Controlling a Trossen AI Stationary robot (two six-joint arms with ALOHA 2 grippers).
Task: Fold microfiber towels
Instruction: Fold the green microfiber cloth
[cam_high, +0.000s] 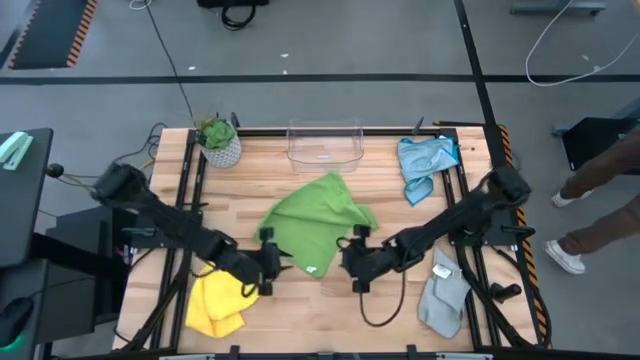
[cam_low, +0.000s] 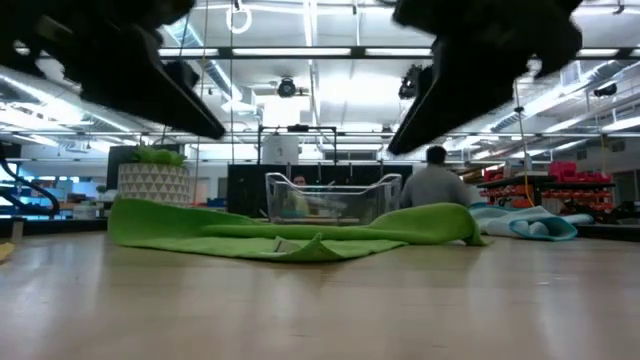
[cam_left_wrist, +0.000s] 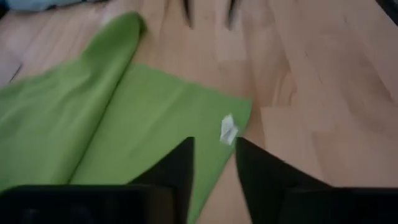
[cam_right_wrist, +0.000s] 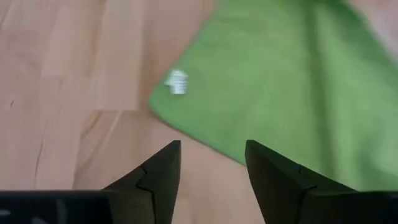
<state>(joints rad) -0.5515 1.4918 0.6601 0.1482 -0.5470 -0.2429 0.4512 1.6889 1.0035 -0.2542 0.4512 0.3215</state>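
Note:
The green towel (cam_high: 318, 225) lies rumpled at the table's middle, with a raised fold along it. Its near corner carries a white tag (cam_left_wrist: 228, 129). My left gripper (cam_high: 272, 258) hovers open just left of that corner, and in its wrist view the towel's edge (cam_left_wrist: 211, 168) runs between its fingers. My right gripper (cam_high: 352, 262) hovers open just right of the corner, and the towel's edge (cam_right_wrist: 205, 140) lies a little beyond its fingertips. In the low view both arms hang clear above the towel (cam_low: 300, 235). The yellow towel (cam_high: 215, 305), blue towel (cam_high: 425, 165) and grey towel (cam_high: 442, 300) lie apart.
A clear plastic bin (cam_high: 325, 143) stands at the far edge's middle, and a potted plant (cam_high: 220, 143) at the far left. Bare wood (cam_high: 320, 310) shows between the green towel and the near edge. A person's legs (cam_high: 600, 215) show beyond the table's right side.

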